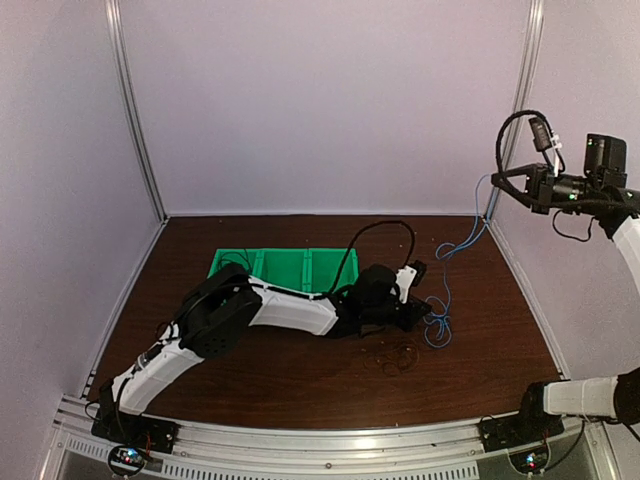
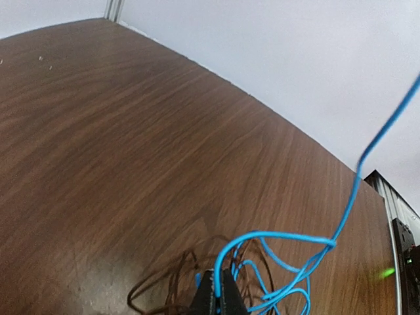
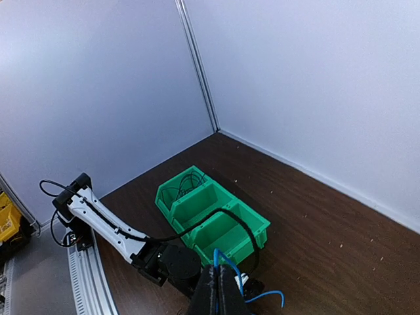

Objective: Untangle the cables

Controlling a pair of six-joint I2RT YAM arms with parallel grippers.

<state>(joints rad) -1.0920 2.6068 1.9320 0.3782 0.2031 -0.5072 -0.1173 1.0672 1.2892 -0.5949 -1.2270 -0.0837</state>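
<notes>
The bright blue cable is stretched from the table up to the right. My left gripper is low over the table and shut on its lower part; in the left wrist view the left gripper pinches the blue cable above its loops. Thin dark cables lie curled on the table beside and under it, and they also show in the left wrist view. My right gripper is raised high at the right. In the right wrist view the right gripper is shut on the blue cable's upper end.
A green three-compartment bin stands behind the left arm; it also shows in the right wrist view. Thin black wires lie in its left end compartment. White walls enclose the back and sides.
</notes>
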